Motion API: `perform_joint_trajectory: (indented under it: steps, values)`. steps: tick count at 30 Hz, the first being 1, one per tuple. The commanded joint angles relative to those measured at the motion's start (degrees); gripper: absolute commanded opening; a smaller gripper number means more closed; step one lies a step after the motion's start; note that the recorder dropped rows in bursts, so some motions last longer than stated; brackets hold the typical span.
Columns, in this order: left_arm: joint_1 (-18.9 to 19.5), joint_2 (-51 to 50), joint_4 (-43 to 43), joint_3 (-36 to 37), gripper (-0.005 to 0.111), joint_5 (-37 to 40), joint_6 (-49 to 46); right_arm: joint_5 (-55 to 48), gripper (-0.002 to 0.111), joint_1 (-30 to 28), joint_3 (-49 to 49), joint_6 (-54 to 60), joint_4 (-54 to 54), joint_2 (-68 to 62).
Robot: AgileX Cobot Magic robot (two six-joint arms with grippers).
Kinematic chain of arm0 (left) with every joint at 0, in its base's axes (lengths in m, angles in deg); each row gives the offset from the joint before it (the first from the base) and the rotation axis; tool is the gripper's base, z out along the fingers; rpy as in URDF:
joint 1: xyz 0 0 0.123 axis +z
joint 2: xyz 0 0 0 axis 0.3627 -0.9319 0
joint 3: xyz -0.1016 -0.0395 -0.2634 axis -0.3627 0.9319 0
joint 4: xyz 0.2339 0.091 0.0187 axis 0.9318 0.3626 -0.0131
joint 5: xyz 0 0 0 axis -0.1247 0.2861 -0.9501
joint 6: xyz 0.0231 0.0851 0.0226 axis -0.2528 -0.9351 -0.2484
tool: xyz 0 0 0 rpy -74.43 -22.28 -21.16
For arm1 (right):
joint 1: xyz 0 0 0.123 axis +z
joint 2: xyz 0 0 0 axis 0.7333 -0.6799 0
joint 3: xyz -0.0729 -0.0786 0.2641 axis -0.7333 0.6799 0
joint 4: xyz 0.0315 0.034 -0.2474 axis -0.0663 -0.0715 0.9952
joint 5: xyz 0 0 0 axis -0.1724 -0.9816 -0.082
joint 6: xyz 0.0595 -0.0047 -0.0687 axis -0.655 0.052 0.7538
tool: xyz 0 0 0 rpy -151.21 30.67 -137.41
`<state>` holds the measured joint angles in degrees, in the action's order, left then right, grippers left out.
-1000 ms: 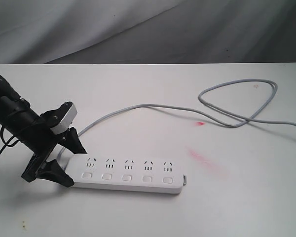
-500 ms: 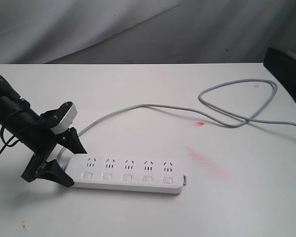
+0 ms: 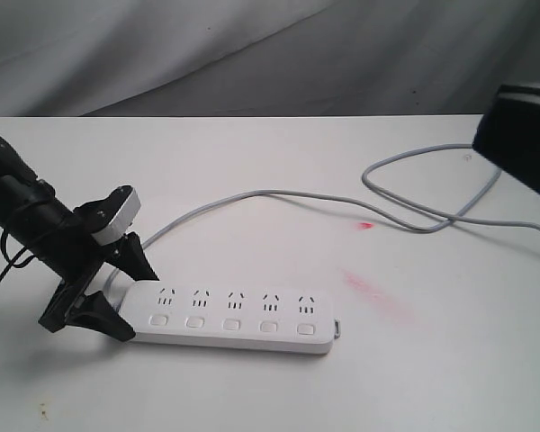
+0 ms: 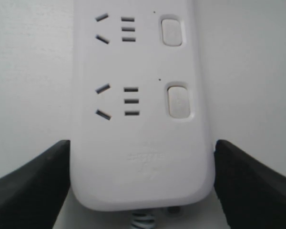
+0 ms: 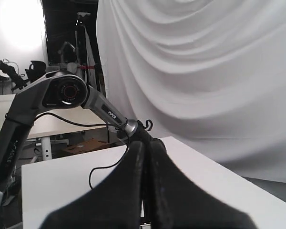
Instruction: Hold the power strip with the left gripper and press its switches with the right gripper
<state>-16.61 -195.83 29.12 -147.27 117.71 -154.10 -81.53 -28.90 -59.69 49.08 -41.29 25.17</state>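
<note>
White power strip (image 3: 229,319) held: left gripper (image 3: 137,301) fingers pinch its cord end. Right gripper (image 5: 145,148) fingers pressed together, well apart; next it must descend onto the switches (image 3: 232,323).

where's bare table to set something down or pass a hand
Bare table runs along the near edge in front of the power strip, and a wide patch lies at the back left, beyond the left claw and the cord. Crowded: the strip's left end, clamped by the claw, and the far right, where the cord loops beside the right arm.
</note>
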Motion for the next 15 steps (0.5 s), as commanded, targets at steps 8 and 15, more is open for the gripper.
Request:
perform_joint_trajectory:
  steps: [8,15]
  values:
    - [-0.01,0.22,-0.04,-0.03,0.054,0.41,-0.16,-6.77,0.0,0.03,-0.39,-4.38,2.83,0.15]
    - [-0.01,0.22,-0.04,-0.03,0.054,0.41,-0.16,11.25,0.0,-0.23,-0.39,-11.68,1.77,0.46]
